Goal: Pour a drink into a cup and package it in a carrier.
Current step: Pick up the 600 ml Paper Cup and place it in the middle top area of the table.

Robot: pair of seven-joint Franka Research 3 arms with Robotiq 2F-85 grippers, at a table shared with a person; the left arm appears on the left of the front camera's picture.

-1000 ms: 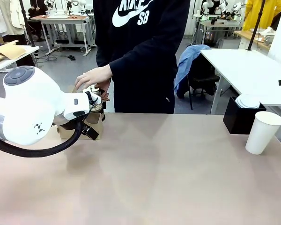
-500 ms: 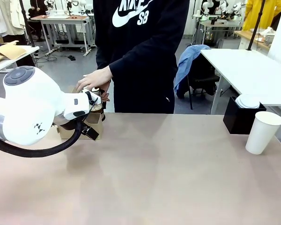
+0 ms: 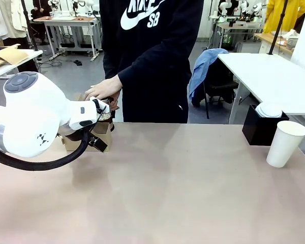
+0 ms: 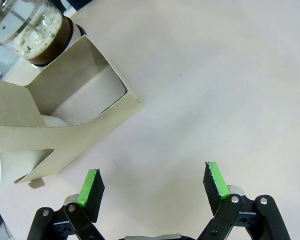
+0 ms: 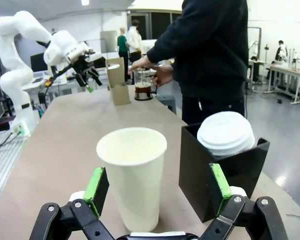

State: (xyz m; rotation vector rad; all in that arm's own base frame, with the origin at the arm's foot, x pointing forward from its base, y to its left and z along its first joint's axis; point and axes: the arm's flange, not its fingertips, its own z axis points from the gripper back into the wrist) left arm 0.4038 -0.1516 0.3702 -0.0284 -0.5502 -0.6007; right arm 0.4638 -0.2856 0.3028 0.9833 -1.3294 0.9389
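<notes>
The brown cardboard carrier (image 4: 65,131) (image 3: 71,143) stands at the table's far left with a white cup (image 4: 92,100) in one pocket. My left gripper (image 4: 152,185) hovers open just beside it, nothing between its green pads. Behind the carrier the person's hands (image 3: 102,89) rest on a glass pitcher (image 4: 32,27) holding the dark brown drink (image 4: 57,42) under pale foam. At the far right stands the tall white paper cup (image 3: 286,143) (image 5: 134,175), open-topped, without a lid. My right gripper (image 5: 158,184) is open, the cup standing ahead between its fingers, untouched.
A black box (image 3: 260,128) (image 5: 225,167) holding stacked white lids (image 5: 225,134) stands right beside the cup. The person stands at the table's far edge (image 3: 152,51). Bare tabletop (image 3: 173,183) stretches between carrier and cup.
The person's hand has sunk a little lower onto the pitcher. My right arm has moved lower and sideways, my left has not moved, and both grippers stay open.
</notes>
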